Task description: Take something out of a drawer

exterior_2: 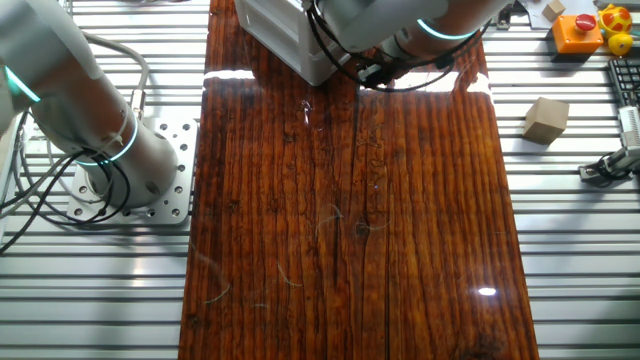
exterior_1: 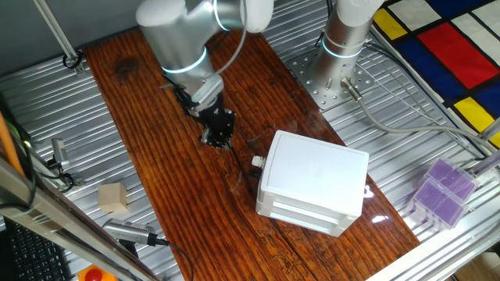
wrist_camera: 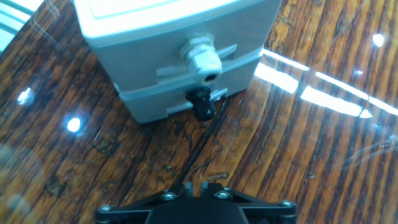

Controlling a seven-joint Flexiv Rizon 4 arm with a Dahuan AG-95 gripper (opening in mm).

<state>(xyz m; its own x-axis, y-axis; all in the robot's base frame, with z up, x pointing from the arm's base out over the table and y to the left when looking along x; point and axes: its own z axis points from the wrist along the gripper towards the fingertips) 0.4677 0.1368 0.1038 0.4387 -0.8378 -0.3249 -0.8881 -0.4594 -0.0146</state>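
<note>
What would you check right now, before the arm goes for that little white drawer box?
1. Upper drawer closed, still to be pulled open: ok.
2. Pale knob in plain sight of the hand camera, nothing blocking it: ok.
3. End effector short of the knob, not touching the box: ok.
4. End effector open wide enough for the knob: no, it is closed.
5. Object inside the drawer: cannot tell, hidden.
6. Wooden cube well off the path: ok.

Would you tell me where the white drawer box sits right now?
In one fixed view, the white drawer box stands on the wooden board, its knob facing the gripper beside it.
</note>
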